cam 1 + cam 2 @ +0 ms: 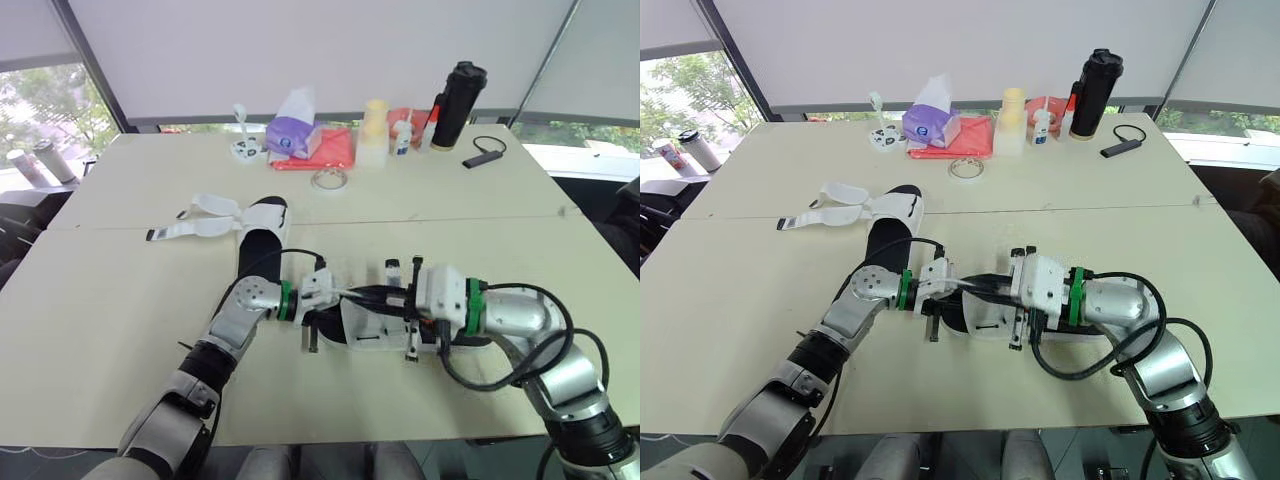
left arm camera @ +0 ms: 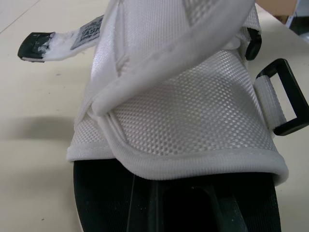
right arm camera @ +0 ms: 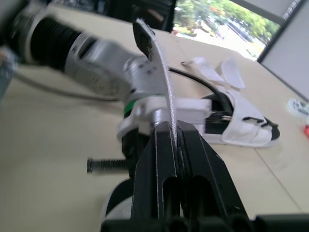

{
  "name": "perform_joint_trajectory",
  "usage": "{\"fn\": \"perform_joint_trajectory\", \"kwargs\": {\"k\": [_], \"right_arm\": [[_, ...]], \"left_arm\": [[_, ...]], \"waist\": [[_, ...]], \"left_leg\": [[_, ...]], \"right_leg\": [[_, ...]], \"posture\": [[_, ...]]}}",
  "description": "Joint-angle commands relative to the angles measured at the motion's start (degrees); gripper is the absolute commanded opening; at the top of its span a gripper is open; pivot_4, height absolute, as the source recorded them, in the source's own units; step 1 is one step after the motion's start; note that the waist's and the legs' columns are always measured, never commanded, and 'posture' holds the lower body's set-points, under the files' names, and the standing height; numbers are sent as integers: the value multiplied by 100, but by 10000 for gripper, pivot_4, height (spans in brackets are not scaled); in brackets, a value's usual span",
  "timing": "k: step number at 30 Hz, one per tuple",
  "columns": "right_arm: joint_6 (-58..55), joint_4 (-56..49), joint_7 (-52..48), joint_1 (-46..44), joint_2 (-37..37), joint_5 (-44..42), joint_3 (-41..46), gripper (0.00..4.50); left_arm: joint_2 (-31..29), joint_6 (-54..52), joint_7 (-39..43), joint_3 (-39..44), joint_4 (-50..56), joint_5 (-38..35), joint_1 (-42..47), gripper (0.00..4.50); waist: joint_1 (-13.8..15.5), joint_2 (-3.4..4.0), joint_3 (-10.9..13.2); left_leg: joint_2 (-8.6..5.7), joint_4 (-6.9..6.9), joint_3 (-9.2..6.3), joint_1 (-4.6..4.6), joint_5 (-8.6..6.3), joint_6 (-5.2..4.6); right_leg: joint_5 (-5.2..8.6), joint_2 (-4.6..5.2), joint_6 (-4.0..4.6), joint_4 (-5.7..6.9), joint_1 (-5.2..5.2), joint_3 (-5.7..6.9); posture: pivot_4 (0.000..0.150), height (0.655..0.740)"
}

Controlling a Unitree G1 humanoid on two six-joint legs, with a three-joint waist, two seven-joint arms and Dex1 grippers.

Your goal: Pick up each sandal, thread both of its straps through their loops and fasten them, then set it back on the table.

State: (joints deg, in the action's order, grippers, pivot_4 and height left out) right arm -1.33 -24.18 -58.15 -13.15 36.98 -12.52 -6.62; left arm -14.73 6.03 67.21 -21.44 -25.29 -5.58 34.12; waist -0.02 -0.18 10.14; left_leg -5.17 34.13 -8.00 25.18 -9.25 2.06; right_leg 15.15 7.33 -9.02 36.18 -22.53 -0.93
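Right gripper pinches white strap (left gripper state unclear) above near sandal; threading step, next let go of strap.

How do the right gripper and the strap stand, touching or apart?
Touching. The right wrist view shows the white strap pinched edge-on between the right gripper's two black fingers, with no gap on either side.

Table — sandal w/ loose straps, tissue pk, tape roll, flask.
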Motion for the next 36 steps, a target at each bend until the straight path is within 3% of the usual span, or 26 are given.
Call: {"fn": "perform_joint_trajectory", "kwargs": {"k": [1,5,10,13,20,31,36], "right_arm": [[1760,463,-85,113,55,625,-154,364],[3094,1014,-192,156,190,1038,-394,364],[3865,1405,-149,108,382,1377,-621,364],[4034,1550,-160,-7,511,1594,-726,8802],[4130,1418,-329,60,1162,1632,-790,44446],[3487,446,-441,1090,2326,1077,-267,44836],[1258,-400,-318,1820,2701,-348,570,44836]], "left_arm": [[-163,-80,64,-212,-285,329,-205,0],[-212,-21,45,-230,-283,377,-229,0],[-228,2,28,-227,-298,378,-223,0],[-231,20,8,-230,-311,393,-214,0],[-202,62,-17,-230,-388,404,-166,0],[-133,169,-42,-255,-528,423,-93,0],[-116,280,10,-327,-541,455,-96,0]], "waist": [[-10,-1,0],[-66,-1,0],[-70,-1,0],[-70,-1,0],[-63,-1,0],[-57,-3,-1],[-49,-2,-2]], "left_leg": [[0,-1,0,-4,0,0],[1,-5,-1,-18,-1,1],[2,-7,-2,-28,0,1],[1,-8,-2,-29,0,0],[2,-8,-1,-36,-1,1],[12,-7,1,-47,-2,2],[9,-7,-6,-62,-6,-4]], "right_leg": [[0,0,1,-1,5,0],[4,0,6,-3,20,0],[9,0,17,-2,28,-1],[10,0,19,-2,29,-2],[11,0,20,-1,36,-4],[22,5,39,-4,53,-8],[29,21,39,-6,70,-9]], "posture": [[1500,7296],[1500,7296],[1500,7296],[1500,7296],[1500,7296],[1500,7296],[1500,7296]]}}
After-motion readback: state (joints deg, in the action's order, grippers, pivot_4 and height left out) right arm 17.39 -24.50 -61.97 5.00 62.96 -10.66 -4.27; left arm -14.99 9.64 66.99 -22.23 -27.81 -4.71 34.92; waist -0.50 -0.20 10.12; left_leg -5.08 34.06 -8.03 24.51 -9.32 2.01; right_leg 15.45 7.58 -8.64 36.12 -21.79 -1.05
